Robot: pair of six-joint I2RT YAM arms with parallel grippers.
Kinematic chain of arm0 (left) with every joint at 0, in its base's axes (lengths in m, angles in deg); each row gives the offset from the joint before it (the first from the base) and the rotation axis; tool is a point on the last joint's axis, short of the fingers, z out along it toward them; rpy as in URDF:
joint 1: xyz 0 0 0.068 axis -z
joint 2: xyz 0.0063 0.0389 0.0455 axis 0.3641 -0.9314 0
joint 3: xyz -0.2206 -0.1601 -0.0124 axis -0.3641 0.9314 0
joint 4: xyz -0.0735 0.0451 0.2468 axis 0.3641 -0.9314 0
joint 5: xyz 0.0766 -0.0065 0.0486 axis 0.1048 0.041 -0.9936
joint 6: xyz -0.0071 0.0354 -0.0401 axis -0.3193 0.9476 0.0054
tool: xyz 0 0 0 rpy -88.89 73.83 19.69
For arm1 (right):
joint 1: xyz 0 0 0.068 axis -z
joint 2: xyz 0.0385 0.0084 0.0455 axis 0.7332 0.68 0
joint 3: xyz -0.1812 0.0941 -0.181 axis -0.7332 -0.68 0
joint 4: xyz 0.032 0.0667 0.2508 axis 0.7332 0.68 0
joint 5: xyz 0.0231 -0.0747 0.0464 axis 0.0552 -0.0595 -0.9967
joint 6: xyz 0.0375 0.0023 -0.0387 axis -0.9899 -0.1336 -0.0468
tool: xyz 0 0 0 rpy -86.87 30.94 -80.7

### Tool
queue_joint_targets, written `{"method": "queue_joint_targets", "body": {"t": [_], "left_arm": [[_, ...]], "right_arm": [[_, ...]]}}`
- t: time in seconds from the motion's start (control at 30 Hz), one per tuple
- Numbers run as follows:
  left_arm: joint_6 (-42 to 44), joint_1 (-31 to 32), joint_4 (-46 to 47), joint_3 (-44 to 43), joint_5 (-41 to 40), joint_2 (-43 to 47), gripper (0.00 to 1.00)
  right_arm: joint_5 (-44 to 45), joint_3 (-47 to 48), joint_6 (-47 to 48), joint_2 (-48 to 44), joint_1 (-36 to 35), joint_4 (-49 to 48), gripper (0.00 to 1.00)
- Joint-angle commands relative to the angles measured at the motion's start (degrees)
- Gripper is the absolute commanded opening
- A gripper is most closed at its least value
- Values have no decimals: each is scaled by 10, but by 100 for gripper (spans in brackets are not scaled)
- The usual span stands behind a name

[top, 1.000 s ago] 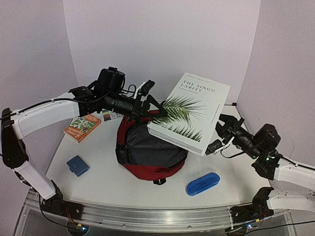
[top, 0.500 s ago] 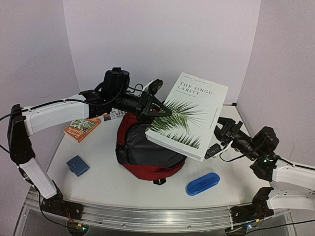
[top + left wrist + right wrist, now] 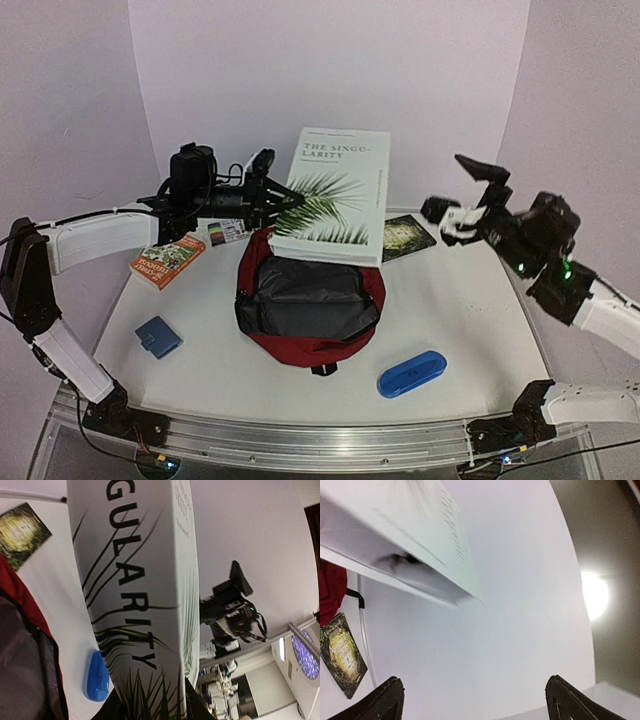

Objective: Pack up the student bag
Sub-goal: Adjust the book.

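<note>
The student bag (image 3: 310,300) lies in the middle of the table, dark red, its mouth open on grey lining; it shows too in the left wrist view (image 3: 25,650). Above its back rim hangs a white book (image 3: 335,195) titled "The Singularity". My left gripper (image 3: 277,205) is shut on the book's left edge, and in the left wrist view the black fingers (image 3: 192,705) pinch the book (image 3: 135,595). My right gripper (image 3: 460,190) is raised at the right, open and empty, apart from the book. The right wrist view shows the gripper (image 3: 477,700) wide open below the book's edge (image 3: 395,535).
A blue oblong case (image 3: 411,373) lies near the front of the table, right of the bag. A small blue square case (image 3: 158,337) and an orange book (image 3: 167,260) lie to the left. A dark booklet (image 3: 408,235) lies behind the bag, on the right.
The right gripper opened, let go of the white book and drew back up to the right. The left gripper shut on the book and swung it leftward, more upright above the bag.
</note>
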Motion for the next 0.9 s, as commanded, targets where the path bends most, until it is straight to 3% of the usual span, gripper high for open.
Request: {"method": "queue_joint_targets", "body": {"t": [0.0, 0.2, 0.3, 0.5, 0.63, 0.87], "left_arm": [[-28, -29, 113, 9, -73, 45, 6], [-37, -29, 180, 37, -143, 53, 7], [-71, -29, 264, 79, -170, 52, 8], [-118, -27, 371, 119, -191, 35, 8], [-126, -13, 406, 131, -207, 22, 8], [-125, 20, 436, 126, -220, -13, 8]], "right_arm": [[110, 174, -374, 53, 1, 321, 98], [-35, 320, -640, 127, 7, 538, 98], [-195, 359, -769, 149, 45, 567, 98], [-448, 405, -979, 204, 145, 551, 98], [-493, 361, -1076, 202, 150, 444, 98], [-561, 341, -1141, 224, 150, 365, 98]]}}
